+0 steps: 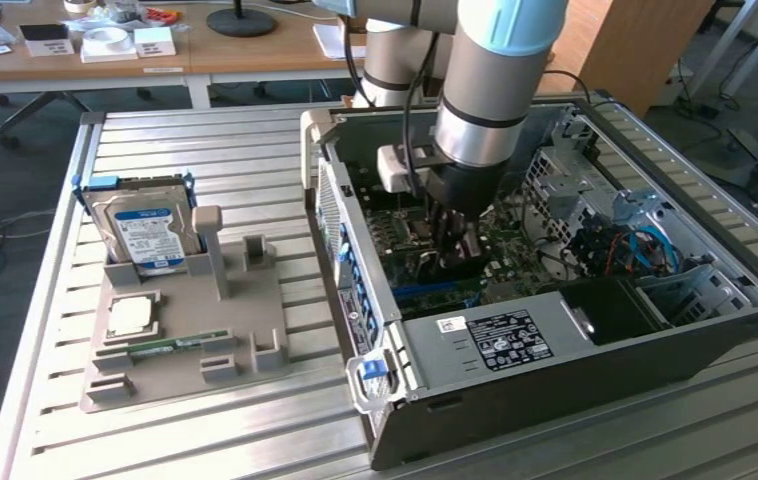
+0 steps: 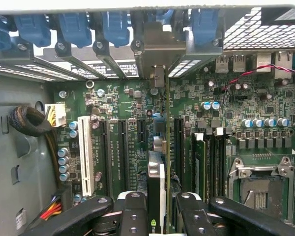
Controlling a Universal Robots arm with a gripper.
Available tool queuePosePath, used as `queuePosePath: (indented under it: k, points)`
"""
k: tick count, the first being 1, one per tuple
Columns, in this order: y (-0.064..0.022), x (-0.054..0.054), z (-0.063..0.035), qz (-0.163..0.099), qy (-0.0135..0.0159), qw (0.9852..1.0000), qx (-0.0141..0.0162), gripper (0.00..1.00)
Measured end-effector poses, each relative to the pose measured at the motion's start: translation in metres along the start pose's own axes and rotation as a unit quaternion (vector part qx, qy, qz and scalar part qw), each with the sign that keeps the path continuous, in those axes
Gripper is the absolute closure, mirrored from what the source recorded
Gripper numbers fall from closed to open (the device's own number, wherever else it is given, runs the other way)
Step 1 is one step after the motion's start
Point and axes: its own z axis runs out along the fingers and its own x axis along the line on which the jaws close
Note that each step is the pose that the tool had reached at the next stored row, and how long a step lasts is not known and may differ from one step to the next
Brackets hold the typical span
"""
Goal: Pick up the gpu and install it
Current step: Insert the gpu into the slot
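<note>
My gripper reaches down inside the open computer case, just above the green motherboard. In the wrist view the gripper is shut on the gpu, which I see edge-on and upright between the black fingers. Its silver bracket stands against the case's rear slot openings. The card's thin edge runs along the motherboard in line with a long black expansion slot. Whether the card is seated in the slot, I cannot tell.
On the exterior view's left, a grey tray holds a silver hard drive with a blue label, a CPU and a RAM stick. Blue slot clips, a white slot and the CPU socket surround the card.
</note>
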Motion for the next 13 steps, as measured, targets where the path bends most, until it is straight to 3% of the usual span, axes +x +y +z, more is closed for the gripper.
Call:
queuePosePath:
  k: [13]
  points:
    - [0.0004,-0.0008,0.0035,0.000,0.0000,1.0000,0.0000,0.73]
